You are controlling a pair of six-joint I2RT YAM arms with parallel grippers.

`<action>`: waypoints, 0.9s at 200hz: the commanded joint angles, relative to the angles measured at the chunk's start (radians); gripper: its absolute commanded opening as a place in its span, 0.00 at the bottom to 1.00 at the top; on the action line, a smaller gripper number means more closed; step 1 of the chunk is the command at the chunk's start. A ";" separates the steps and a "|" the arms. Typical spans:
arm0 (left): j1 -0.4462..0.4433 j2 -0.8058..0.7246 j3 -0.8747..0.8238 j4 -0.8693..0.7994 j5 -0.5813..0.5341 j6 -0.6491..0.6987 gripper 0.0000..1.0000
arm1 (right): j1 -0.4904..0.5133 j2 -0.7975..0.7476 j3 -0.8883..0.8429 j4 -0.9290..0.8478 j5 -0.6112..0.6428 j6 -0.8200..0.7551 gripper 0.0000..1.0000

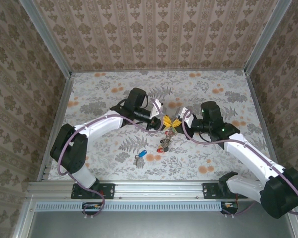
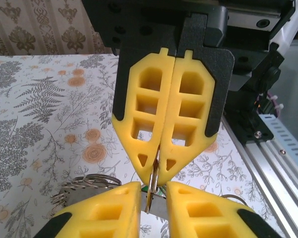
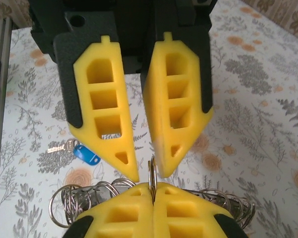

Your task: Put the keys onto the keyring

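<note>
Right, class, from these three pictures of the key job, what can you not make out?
Top view: the keyring is too small to count its keys.
Right wrist view: the blue key is partly hidden behind a finger of the left gripper.
Left wrist view: the ring's loops are cut off by the bottom edge and that gripper's own fingers.

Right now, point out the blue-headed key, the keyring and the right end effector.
blue-headed key [image 3: 88, 152]: right wrist view, on its blue plastic head.
keyring [image 3: 151, 173]: right wrist view, on the thin wire edge just above the shut fingers.
right end effector [image 2: 156, 179]: left wrist view, between the tips of its shut fingers.
</note>
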 commanded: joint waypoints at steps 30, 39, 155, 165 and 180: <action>-0.015 -0.030 0.071 -0.159 -0.050 0.118 0.21 | 0.031 0.015 0.120 -0.120 0.031 -0.081 0.00; -0.018 -0.025 0.079 -0.175 -0.055 0.126 0.21 | 0.034 0.013 0.126 -0.121 0.031 -0.085 0.00; -0.030 -0.012 0.111 -0.160 -0.035 0.096 0.05 | 0.087 0.035 0.193 -0.226 0.105 -0.126 0.01; -0.029 -0.013 0.110 -0.158 -0.036 0.095 0.00 | 0.087 0.033 0.192 -0.221 0.105 -0.124 0.02; -0.029 -0.015 0.104 -0.145 -0.032 0.086 0.00 | 0.087 0.029 0.181 -0.206 0.106 -0.119 0.05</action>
